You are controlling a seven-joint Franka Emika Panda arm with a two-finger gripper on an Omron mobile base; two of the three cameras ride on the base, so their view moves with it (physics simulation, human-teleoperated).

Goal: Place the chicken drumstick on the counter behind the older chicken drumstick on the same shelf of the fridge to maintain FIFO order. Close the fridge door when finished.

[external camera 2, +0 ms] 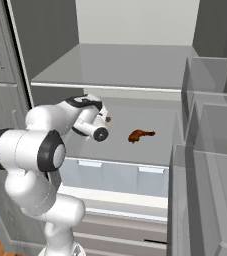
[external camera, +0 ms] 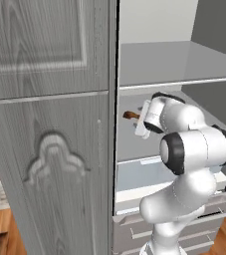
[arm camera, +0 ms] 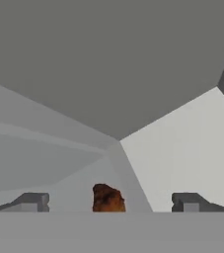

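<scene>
Gripper [arm camera: 108, 202] inside the fridge [external camera 2: 135, 30], fingertips spread wide!
Drumstick [external camera 2: 140, 135] lies on the shelf [external camera 2: 150, 152].

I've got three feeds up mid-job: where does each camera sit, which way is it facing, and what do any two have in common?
Left base view: behind the arm's left, facing the fridge door and shelf; the arm rises lower right.
Right base view: behind the arm's right, facing into the fridge; the arm rises lower left.
Hand view: on the hand, looking along the open pincer into the fridge's back corner.
Both base views share a drumstick on the shelf and the arm.
</scene>
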